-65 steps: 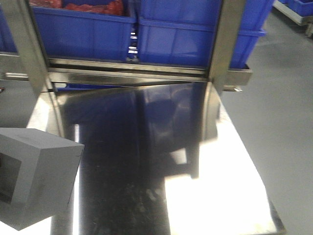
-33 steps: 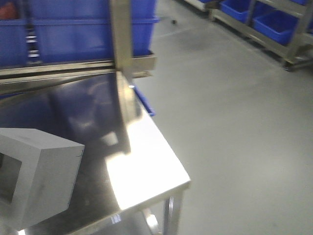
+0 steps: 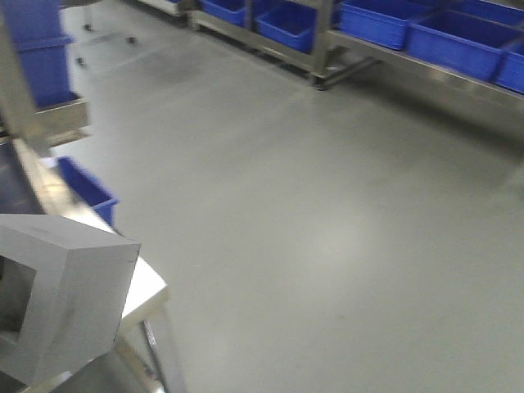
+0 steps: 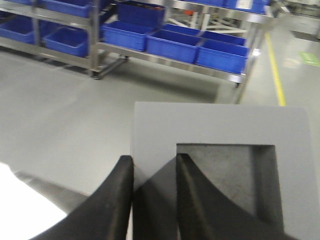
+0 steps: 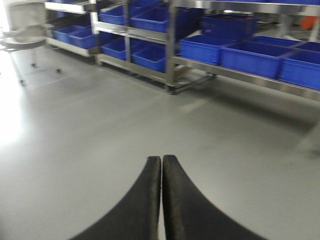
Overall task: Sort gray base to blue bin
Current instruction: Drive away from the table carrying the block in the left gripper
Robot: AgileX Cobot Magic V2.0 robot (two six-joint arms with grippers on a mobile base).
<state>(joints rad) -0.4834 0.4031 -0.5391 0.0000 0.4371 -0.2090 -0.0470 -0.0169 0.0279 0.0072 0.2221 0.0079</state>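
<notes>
Your left gripper is clamped on the gray base, one finger outside and one inside the square recess, pinching the wall between them. In the front view the base stands over the table's outer corner. Your right gripper has its fingers pressed together. Blue bins sit on the racks; blur likely hides their contents.

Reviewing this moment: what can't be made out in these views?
- Front view: gray base cut off by left edge; whatever holds it is out of frame.
- Left wrist view: left gripper pinches the base's wall; bottom edge cuts off both.
- Every view: shelf bins distant, blurred; which one is the target is unclear.
</notes>
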